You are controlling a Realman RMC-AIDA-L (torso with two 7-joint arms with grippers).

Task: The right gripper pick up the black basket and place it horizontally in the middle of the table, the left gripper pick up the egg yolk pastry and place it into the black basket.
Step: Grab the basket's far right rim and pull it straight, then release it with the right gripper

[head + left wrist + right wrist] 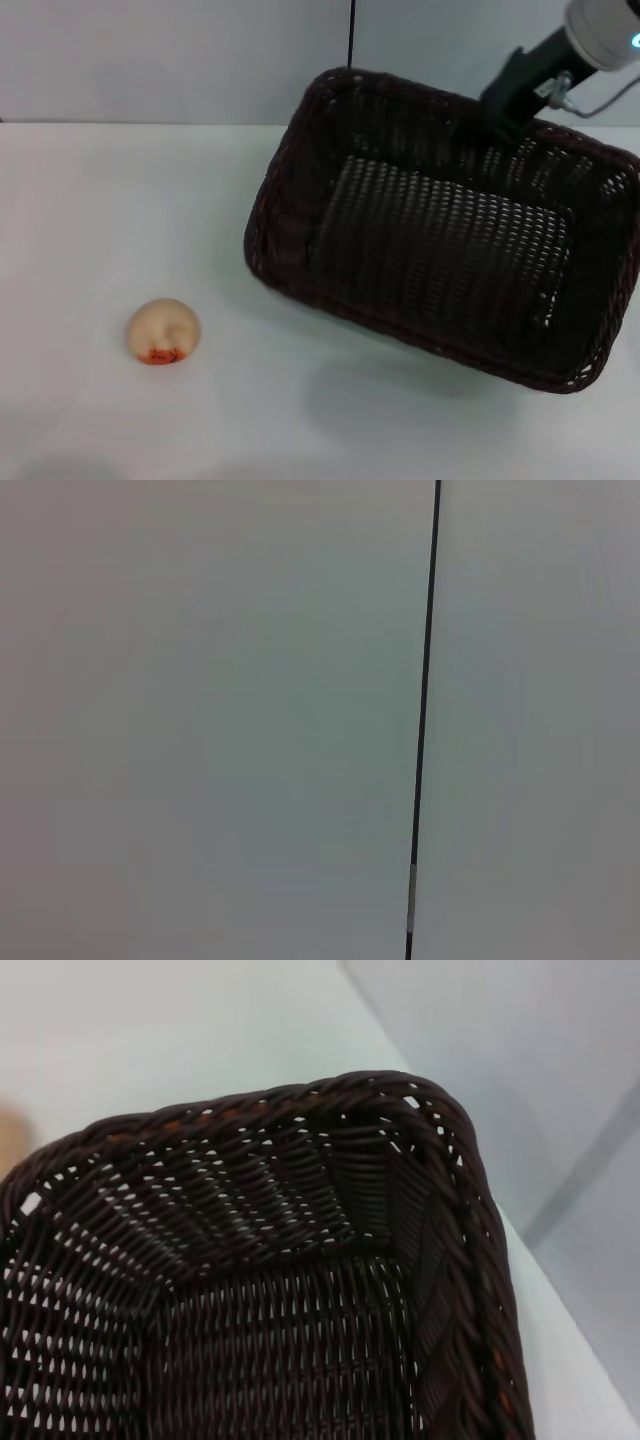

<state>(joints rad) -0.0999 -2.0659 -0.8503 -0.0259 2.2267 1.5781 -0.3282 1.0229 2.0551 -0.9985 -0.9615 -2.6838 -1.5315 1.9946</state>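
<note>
Jaws of right gripper (503, 118) clamp far rim of black basket (440, 240), I see it tilted, raised over bench (90, 200) right half. Egg yolk pastry (164, 331) sits on bench, well left of basket. Left gripper out of view.

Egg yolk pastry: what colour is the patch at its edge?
Orange-red, on the pale beige egg yolk pastry; head view shows it best.

A bare test bench by the look of it, my plain white table (330, 420), blank grey wall (170, 60) along its far edge
</note>
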